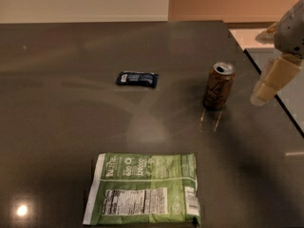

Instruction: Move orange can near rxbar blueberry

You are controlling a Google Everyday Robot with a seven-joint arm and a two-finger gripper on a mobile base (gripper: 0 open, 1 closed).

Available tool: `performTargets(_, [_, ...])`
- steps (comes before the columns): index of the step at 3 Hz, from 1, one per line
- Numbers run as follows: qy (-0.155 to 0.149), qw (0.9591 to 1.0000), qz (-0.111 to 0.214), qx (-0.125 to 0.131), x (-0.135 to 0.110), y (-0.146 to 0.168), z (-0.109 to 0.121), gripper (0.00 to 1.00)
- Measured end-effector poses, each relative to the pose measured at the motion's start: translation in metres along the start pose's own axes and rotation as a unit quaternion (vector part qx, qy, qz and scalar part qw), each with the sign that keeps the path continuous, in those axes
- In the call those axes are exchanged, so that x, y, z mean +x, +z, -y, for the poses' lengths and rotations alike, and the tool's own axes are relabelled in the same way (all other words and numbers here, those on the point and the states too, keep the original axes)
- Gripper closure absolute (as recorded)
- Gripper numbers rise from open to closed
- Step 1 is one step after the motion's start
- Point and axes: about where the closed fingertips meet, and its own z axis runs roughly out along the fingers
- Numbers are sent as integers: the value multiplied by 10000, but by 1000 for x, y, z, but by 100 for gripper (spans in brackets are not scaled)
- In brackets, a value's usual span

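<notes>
gripper (268,85), fully open, hangs apart from upright orange can (218,85) just to its left, rxbar blueberry (137,79) farther left on the surface (71,127); a glancing approach risks toppling the can

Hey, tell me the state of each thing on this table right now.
orange can: upright, standing free, not held.
rxbar blueberry: lying flat, left of the can, apart from it.
green bag: lying flat, nutrition label up.
gripper: hovers right of the can, not touching it.
</notes>
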Motion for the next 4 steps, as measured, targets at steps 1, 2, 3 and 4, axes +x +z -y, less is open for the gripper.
performTargets(1, [150,9996,206,-99,-1,20,18,0])
performTargets(2, [262,9987,391,-207,-4,42,31,0])
performTargets(3, [349,9975,520,-322,-10,64,38,0])
performTargets(4, [403,9964,605,-428,-17,81,40,0])
